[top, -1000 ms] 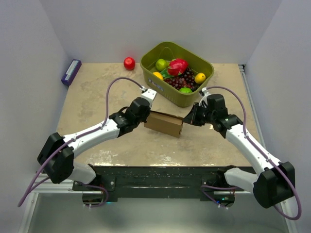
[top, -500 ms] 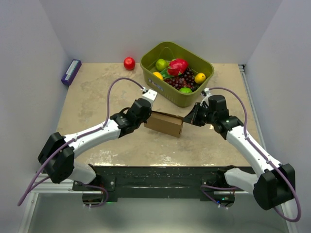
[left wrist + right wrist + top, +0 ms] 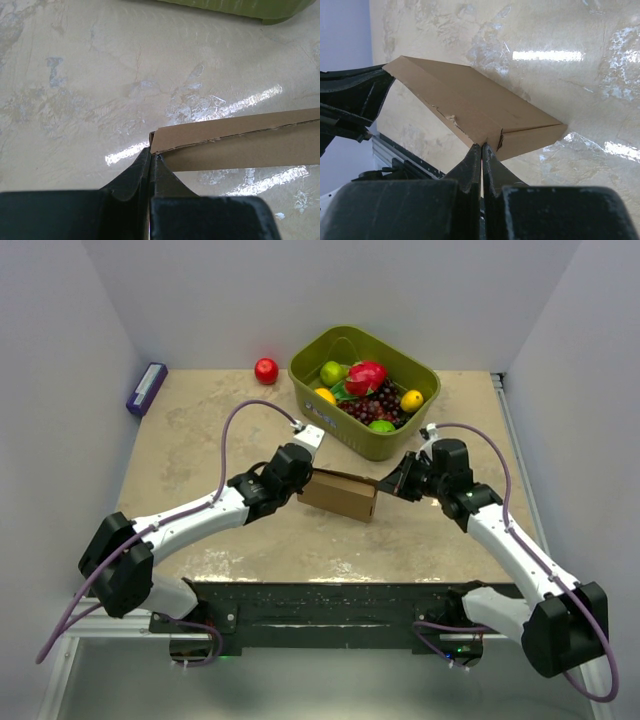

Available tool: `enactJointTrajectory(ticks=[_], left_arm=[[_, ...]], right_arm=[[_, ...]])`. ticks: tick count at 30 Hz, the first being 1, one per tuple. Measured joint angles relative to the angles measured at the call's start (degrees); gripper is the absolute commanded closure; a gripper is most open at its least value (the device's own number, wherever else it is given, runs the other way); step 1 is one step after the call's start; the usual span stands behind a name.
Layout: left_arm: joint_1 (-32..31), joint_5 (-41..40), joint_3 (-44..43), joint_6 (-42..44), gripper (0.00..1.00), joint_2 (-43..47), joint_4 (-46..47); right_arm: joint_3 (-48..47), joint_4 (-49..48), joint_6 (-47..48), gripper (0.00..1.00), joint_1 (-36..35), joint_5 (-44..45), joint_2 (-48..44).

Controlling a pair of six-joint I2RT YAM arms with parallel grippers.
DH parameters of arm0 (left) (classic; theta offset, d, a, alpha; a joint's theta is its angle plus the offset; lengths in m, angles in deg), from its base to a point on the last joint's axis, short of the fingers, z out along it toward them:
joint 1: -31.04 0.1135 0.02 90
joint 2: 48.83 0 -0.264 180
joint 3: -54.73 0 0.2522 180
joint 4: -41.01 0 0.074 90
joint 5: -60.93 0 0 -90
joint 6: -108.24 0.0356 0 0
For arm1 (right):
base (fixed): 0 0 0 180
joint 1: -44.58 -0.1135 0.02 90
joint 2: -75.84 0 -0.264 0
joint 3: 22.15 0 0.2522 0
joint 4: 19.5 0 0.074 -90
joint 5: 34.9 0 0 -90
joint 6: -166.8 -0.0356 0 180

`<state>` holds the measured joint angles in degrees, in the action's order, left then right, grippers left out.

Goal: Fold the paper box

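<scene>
The paper box [image 3: 338, 494] is a plain brown cardboard box, folded into a low closed shape at the table's middle, just in front of the green basket. My left gripper [image 3: 308, 480] is shut on its left end; in the left wrist view its fingertips [image 3: 151, 156] pinch the corner of the box [image 3: 240, 142]. My right gripper [image 3: 384, 486] is shut on its right end; in the right wrist view the fingertips [image 3: 482, 147] pinch a torn edge of the box [image 3: 470, 102].
A green basket [image 3: 395, 445] of fruit stands close behind the box. A red apple [image 3: 266, 371] lies at the back, left of the basket. A purple block [image 3: 146, 388] lies at the far left edge. Walls enclose the table on three sides.
The right gripper has turned slightly in place; the box and the left arm stay almost as they were.
</scene>
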<state>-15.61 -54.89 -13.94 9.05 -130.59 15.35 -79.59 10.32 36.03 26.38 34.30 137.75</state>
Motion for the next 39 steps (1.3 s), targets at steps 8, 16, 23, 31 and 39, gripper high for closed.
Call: enactJointTrajectory(ticks=[8,16,23,31,39], left_arm=[[-0.17,-0.13,0.00,0.00,1.00,-0.04,0.00],[-0.39,0.09,0.00,0.00,1.00,-0.04,0.07],[-0.68,0.96,0.02,0.00,1.00,0.22,0.07],[-0.68,2.47,0.07,-0.04,1.00,0.61,-0.07],[-0.76,5.64,0.13,-0.17,1.00,0.79,0.44]], right_arm=[[0.96,-0.85,-0.63,1.00,0.04,0.07,-0.70],[1.53,0.04,0.66,1.00,0.20,0.90,-2.10],[2.89,0.00,1.09,1.00,0.20,2.10,-3.74],[4.35,-1.44,3.87,1.00,0.07,3.74,-5.03],[4.83,1.11,7.52,1.00,-0.70,7.87,-8.61]])
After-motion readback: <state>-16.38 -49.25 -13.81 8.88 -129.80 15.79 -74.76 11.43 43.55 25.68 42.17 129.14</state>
